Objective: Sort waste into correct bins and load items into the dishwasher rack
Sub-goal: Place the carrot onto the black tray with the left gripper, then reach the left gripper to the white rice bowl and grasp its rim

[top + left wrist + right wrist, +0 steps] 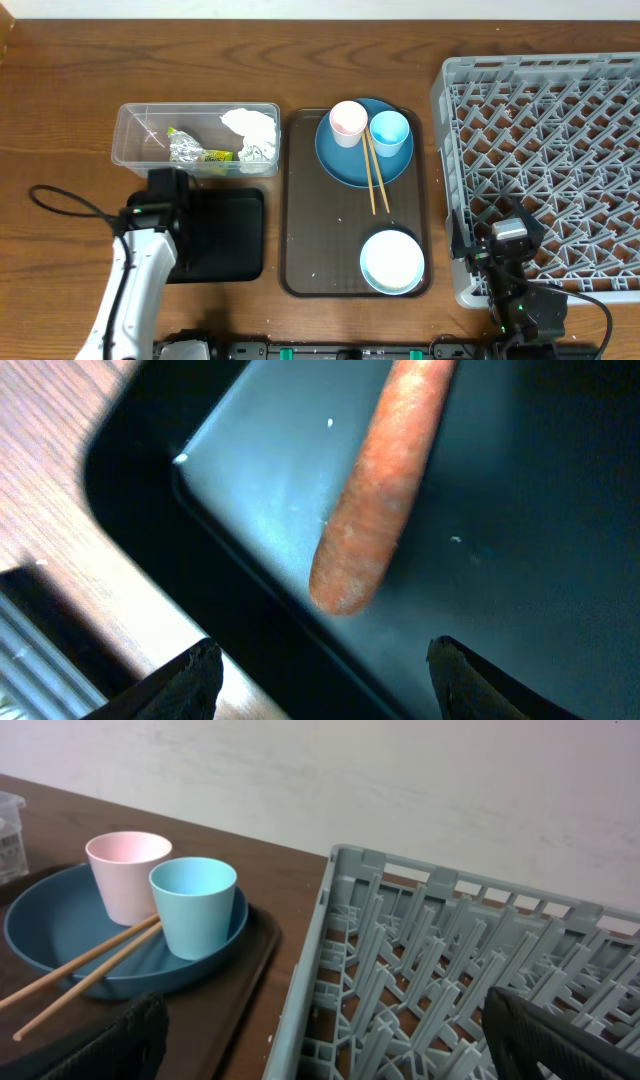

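The small orange carrot [375,500] lies on the floor of the shallow black tray [520,480], near its corner. My left gripper [325,665] hovers over it, open, both fingertips clear of the carrot. The clear tub [130,140] holds the silver foil wrapper [188,151] and the crumpled white paper [252,130]. On the dark blue plate [340,165] stand the pink cup [348,123] and the light blue cup [389,132], with the chopsticks [373,178] across it. The pale bowl [392,262] sits nearer. My right gripper [325,1025] is open above the grey rack's [560,130] rim.
The plate and bowl rest on a dark brown serving tray [310,220] between the bins and the rack. The black tray [235,235] lies just in front of the clear tub. A black cable [70,200] loops from my left arm, above the table.
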